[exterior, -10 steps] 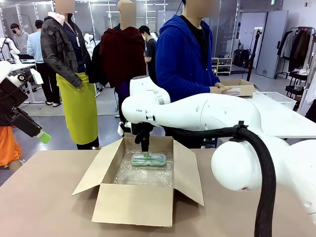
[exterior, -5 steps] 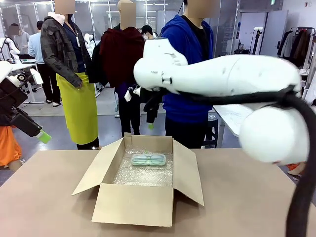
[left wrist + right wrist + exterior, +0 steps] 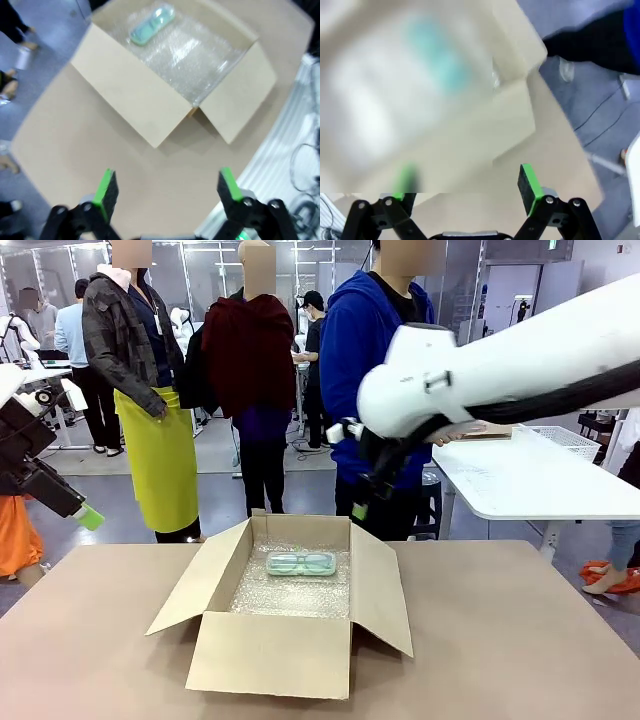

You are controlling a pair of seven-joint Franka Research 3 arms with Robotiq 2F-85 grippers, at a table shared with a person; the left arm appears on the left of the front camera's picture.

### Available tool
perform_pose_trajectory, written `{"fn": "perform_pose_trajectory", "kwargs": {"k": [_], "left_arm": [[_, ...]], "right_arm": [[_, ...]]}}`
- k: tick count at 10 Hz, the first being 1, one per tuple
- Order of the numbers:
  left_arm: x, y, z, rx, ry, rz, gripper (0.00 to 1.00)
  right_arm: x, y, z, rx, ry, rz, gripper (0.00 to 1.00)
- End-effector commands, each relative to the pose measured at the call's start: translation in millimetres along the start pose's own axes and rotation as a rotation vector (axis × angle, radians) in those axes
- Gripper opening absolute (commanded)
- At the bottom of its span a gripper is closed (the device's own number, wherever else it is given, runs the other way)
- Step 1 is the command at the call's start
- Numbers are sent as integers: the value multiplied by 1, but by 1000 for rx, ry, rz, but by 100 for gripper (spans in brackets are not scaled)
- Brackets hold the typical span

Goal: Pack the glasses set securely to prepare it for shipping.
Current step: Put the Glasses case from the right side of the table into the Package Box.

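Case (image 3: 301,563) in open bubble-lined box (image 3: 270,655)

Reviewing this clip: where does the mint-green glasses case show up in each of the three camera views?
Front view: the mint-green glasses case lies on the bubble wrap at the far end of the open cardboard box, mid-picture.
Left wrist view: the case is near the top edge, left of centre.
Right wrist view: a blurred teal patch, upper left, likely the case.
Shared landmark: the cardboard box.
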State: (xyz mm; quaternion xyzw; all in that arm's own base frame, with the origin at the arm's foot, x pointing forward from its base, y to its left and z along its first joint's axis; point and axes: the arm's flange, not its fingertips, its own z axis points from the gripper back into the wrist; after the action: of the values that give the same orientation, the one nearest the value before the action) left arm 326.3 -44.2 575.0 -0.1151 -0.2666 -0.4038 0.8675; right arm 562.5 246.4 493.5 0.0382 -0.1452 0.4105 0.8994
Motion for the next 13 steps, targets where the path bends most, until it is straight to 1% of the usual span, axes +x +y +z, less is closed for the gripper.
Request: {"fn": "perform_pose_trajectory", "kwargs": {"k": [1,2,4,5,6,7,8,9,13], "left_arm": [[0,1,3,-8,-9,-10,100],[0,1,3,-8,-9,-10,100],[0,1,3,-8,-9,-10,100],[0,1,3,-8,-9,-10,100],[0,1,3,-8,-9,-10,100],[0,1,3,-8,-9,-10,100],[0,1,3,-8,-9,-10,100],[0,1,3,-8,-9,-10,100],[0,1,3,-8,-9,-10,100]], "right_arm": [[-126,51,12,-50,-94,-248,100],[-165,56,28,-55,-131,-357,100],[-220,63,56,-39,-173,-497,100],[-241,66,69,-47,-163,-569,100],[-254,72,76,-56,-158,-619,100],[-258,75,77,-88,-180,-601,100],[-256,74,74,-116,-178,-566,100],[-245,55,86,-49,-186,-583,100],[-245,55,86,-49,-186,-583,100]]}}
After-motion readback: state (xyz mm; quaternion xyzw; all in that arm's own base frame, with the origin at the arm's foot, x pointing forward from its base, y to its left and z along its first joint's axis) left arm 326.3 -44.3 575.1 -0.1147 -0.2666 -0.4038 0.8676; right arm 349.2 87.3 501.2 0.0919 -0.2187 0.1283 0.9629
